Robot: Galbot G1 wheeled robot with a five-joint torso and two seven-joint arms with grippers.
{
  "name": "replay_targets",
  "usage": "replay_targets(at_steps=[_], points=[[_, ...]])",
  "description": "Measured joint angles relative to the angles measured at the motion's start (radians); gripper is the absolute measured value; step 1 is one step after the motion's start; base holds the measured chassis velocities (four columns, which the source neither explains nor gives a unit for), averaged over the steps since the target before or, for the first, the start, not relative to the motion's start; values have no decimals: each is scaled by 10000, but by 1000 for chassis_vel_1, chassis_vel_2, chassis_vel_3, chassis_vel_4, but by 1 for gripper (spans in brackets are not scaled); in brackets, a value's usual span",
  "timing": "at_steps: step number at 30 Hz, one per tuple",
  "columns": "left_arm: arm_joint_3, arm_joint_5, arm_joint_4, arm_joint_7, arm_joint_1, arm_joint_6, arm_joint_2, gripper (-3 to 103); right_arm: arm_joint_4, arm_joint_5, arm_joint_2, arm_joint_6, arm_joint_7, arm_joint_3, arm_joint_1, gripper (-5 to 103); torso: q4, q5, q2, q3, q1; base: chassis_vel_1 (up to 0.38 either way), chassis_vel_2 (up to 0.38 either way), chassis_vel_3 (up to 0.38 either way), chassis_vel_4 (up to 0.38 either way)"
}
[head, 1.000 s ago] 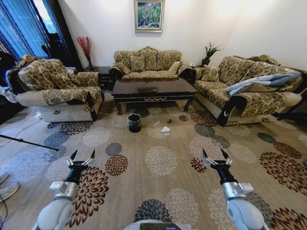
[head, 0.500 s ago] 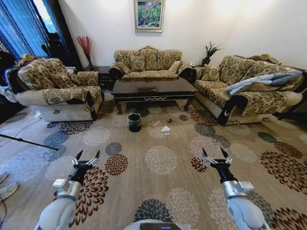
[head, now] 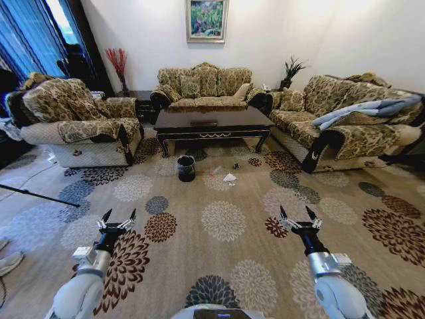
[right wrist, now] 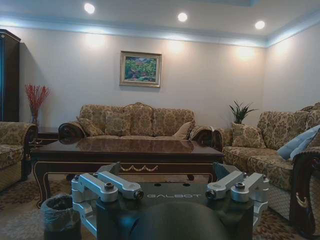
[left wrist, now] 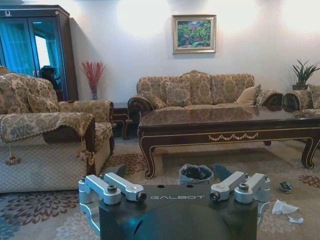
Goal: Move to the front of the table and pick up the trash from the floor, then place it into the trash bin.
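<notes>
Hovering high over the flowered carpet (head: 222, 222), well short of the table (head: 212, 123): left gripper (head: 117, 218) and right gripper (head: 298, 216), both with fingers spread wide, holding nothing. Nearer than the table, just off its front edge, sits the trash bin (head: 186, 168), black with a clear liner bag round the rim. Right of the bin, still in front of the table, lies the trash: a white paper piece (head: 229, 178), a clear bottle (head: 216, 171) and a tiny dark wad (head: 236, 166), all on the floor. Left of the table, an armchair (head: 76, 126); right of it, a sofa (head: 339, 123). Behind the table, another sofa (head: 202, 86), plus a framed painting (head: 206, 21) on the wall.
</notes>
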Motion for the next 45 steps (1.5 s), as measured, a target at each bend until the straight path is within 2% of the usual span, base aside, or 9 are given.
replay_targets(at_steps=[6, 14, 45], points=[[58, 105, 9, -16, -66, 328, -156, 100, 91, -67, 39, 54, -26, -1, -100, 100, 0, -1, -364, -205, -158, 0, 0, 0, 0], [-95, 246, -112, -124, -48, 439, -319, 100, 105, -223, 220, 128, -63, -141, -162, 100, 0, 0, -713, -406, -308, 0, 0, 0, 0], [-178, 1206, -69, -121, -78, 54, -692, 100, -404, -1154, 690, 442, -217, -533, -247, 100, 0, 0, -2175, -1227, -948, 0, 0, 0, 0]])
